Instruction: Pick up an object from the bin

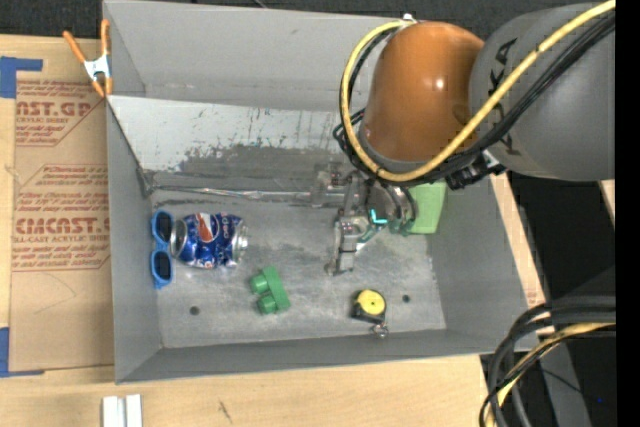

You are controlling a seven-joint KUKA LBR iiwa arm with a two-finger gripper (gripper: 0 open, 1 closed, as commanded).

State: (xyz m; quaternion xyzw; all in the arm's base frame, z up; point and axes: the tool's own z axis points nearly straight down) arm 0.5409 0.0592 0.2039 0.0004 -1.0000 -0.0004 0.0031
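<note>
Arm [545, 100] in from right, gripper [344, 253] low (orange wrist cover [420, 90]).

Even overhead light, pale sheen on the orange cover [420, 90], soft shadow beneath on the bin floor [300, 230]

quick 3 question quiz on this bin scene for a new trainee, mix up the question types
1. True or false: the crushed blue can lies right beside the blue sunglasses.
2. Which lies nearest the lower edge of the bin in the camera view? A) yellow round thing B) crushed blue can C) blue sunglasses
3. Fill in: the small green piece lies to the ____ of the gripper in the camera view.
Key: 1 true; 2 A; 3 left.
</note>
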